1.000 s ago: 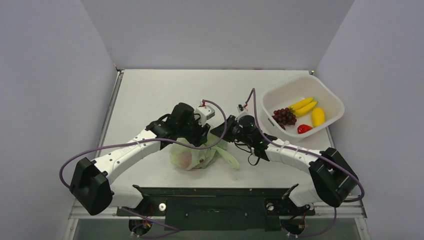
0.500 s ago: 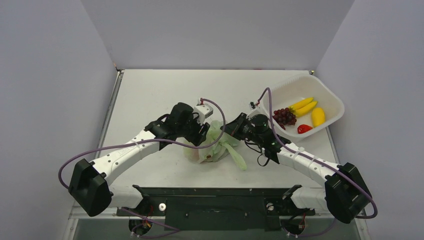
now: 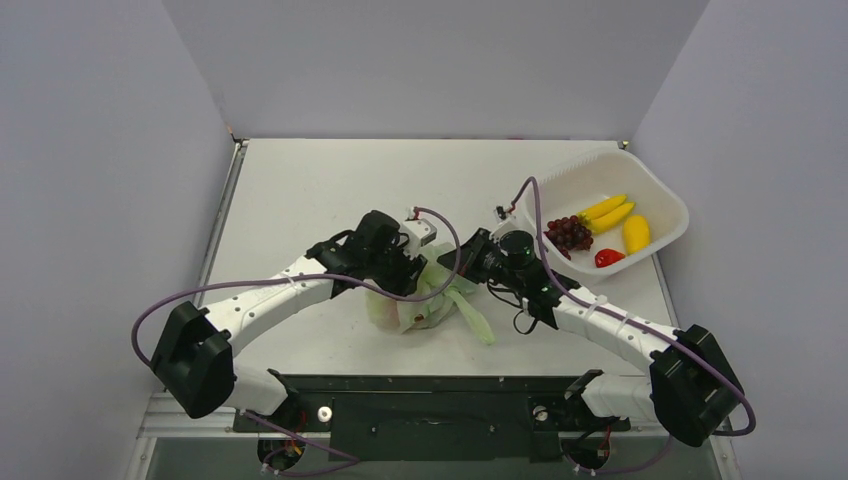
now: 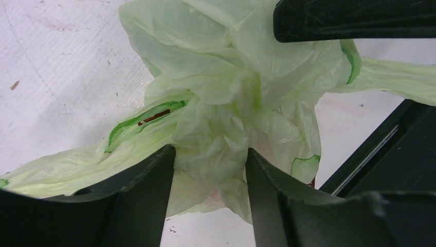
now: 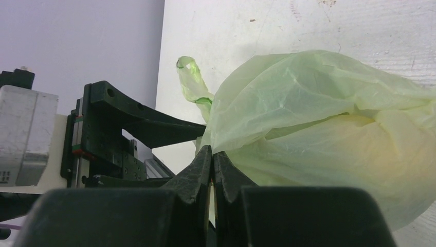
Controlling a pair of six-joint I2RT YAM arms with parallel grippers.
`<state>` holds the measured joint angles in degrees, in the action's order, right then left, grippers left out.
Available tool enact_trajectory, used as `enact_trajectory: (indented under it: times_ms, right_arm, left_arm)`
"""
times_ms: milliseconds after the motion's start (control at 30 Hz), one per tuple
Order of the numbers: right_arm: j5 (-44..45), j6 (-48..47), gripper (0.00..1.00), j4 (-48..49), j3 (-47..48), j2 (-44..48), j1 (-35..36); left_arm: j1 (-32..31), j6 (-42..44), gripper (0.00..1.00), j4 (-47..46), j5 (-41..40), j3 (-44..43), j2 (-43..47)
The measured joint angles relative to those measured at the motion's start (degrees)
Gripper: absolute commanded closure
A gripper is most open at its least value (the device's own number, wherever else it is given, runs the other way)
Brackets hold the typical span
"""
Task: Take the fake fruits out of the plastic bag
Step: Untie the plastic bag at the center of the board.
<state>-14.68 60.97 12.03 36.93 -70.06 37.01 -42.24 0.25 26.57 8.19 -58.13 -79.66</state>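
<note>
While the right pincer pinches the plastic bag, lying toward the surface's six o'clock, the left pincer straddles a bunch, half-wide. Something seems hidden inside, so opening the mouth likely comes next.

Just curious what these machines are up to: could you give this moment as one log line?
left gripper: open, astride bunched pale green translucent plastic bag | right gripper: shut, pinching bag film

White left arm and white right arm reach inward, wrists close. The black left gripper points down, fingers apart; the black right gripper pinches the thin pale green plastic bag.
</note>
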Motion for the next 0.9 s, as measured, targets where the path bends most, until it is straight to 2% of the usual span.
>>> enact_trajectory:
  times_ms: [100,167,233,367,500,700,900]
  right_arm:
    - [0.04,-0.13,1.0,0.0,0.0,0.0,0.5]
    - [0.28,-0.52,1.0,-0.48,0.0,0.28,0.55]
    - [1.16,-1.38,1.0,-2.14,0.0,1.51,0.39]
    - [2.95,-3.56,1.0,-6.36,-0.28,6.67,-1.14]
    - [3.74,-6.16,1.0,-10.58,-1.29,11.43,-6.14]
    - [2.19,-9.94,1.0,-16.52,-3.58,12.35,-16.02]
    - [0.39,-14.36,1.0,-20.79,-3.28,11.23,-17.11]
  left_arm:
    - [-0.5,-0.04,0.82,0.5,-0.61,0.0,-0.2]
    - [-0.66,-0.11,0.94,0.59,-1.29,-0.04,-0.17]
    - [-0.81,-0.02,1.0,0.61,-2.38,-0.07,-0.02]
    - [-0.92,0.02,1.0,0.2,-5.31,-0.07,1.42]
    - [-0.98,0.0,1.0,-1.01,-9.97,-0.07,3.52]
    - [-0.98,0.0,1.0,-2.43,-13.05,-0.07,5.64]
    - [-0.98,0.0,1.0,-2.36,-13.66,-0.07,5.64]
